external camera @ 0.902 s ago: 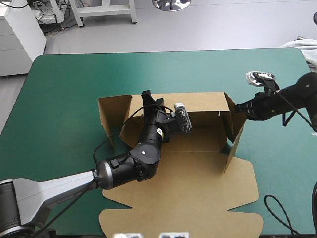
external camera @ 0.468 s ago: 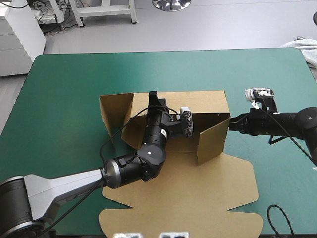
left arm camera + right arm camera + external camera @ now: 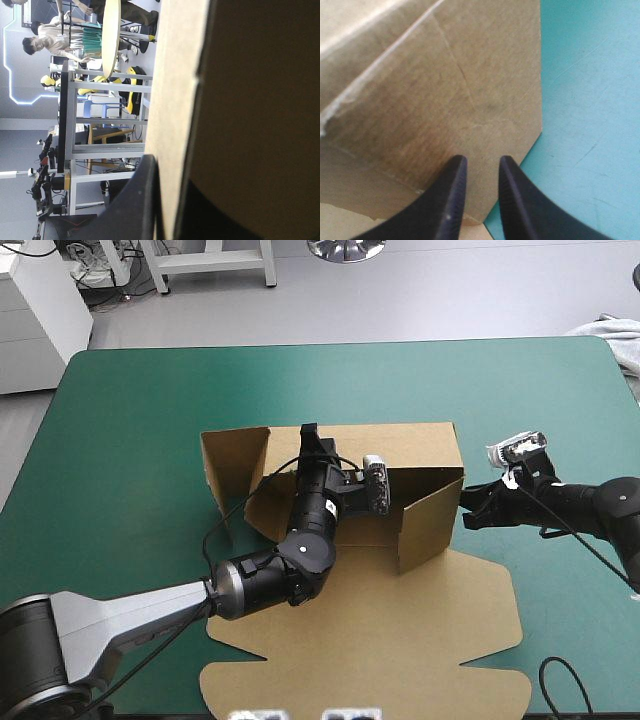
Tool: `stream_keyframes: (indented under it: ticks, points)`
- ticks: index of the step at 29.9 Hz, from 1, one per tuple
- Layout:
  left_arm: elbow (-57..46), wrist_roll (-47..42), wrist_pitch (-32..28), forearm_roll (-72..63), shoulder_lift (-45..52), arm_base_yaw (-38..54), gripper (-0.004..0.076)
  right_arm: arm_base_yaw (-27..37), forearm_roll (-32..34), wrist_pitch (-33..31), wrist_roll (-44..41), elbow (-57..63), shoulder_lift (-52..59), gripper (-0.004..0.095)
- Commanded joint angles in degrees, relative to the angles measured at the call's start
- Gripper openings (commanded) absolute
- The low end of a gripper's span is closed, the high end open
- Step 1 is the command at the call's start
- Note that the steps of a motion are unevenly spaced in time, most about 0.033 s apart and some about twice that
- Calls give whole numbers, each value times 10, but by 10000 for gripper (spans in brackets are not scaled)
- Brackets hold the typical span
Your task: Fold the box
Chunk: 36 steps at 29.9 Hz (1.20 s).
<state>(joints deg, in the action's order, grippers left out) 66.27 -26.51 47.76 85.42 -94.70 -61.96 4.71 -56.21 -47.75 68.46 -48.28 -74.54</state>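
Box (image 3: 400, 630) walls raised (left pincer (image 3: 310, 436) grips one).

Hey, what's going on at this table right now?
Two robot arms are folding a brown box on the teal-green table. The left gripper is shut on the raised back wall. The right gripper, fingers slightly apart, is at the outside of the right side flap, which stands angled inward. The lid panel lies flat.

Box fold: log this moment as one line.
box: walls partly raised | left gripper: shut on back wall | right gripper: narrowly open, at right wall's outside | lid: flat
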Motion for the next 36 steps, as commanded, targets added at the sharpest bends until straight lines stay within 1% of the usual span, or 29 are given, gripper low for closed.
stream_keyframes:
  ticks: [1, 4, 6, 10, 12, 14, 17, 21, 27, 29, 31, 36]
  points:
    - [11, -19, -11, -14, 14, -2, -10, 1, 11, -21, 14, -25, 28, 391]
    - [11, -19, -11, -13, 14, -2, -10, 1, 53, -29, 12, -32, 46, 392]
    - [11, -19, -11, -13, 14, -2, -10, 1, 68, -35, 12, -35, 58, 392]
    - [11, -19, -11, -13, 14, -2, -10, 1, 67, -35, 12, -35, 72, 404]
    - [11, -19, -11, -13, 14, -2, -10, 1, 59, -35, 13, -35, 72, 444]
    - [11, -19, -11, -13, 14, -2, -10, 1, 48, -35, 13, -35, 67, 509]
    - [11, -20, -11, -13, 14, -2, -10, 1, 3, -46, 24, -35, 55, 563]
    - [11, -20, -11, -13, 14, -2, -10, 1, -70, -55, 68, -35, 34, 565]
    - [11, -32, -21, -11, 14, -2, -10, 1, -98, -44, 68, -35, -8, 557]
    - [11, -32, -26, -10, 14, -2, -10, 1, -116, -41, 71, -35, -24, 509]
    - [11, -32, -30, -6, 14, -2, -10, 1, -131, -32, 86, -35, -37, 417]
    - [11, -32, -30, 4, 14, -2, -10, 1, -151, -19, 88, -35, -59, 89]
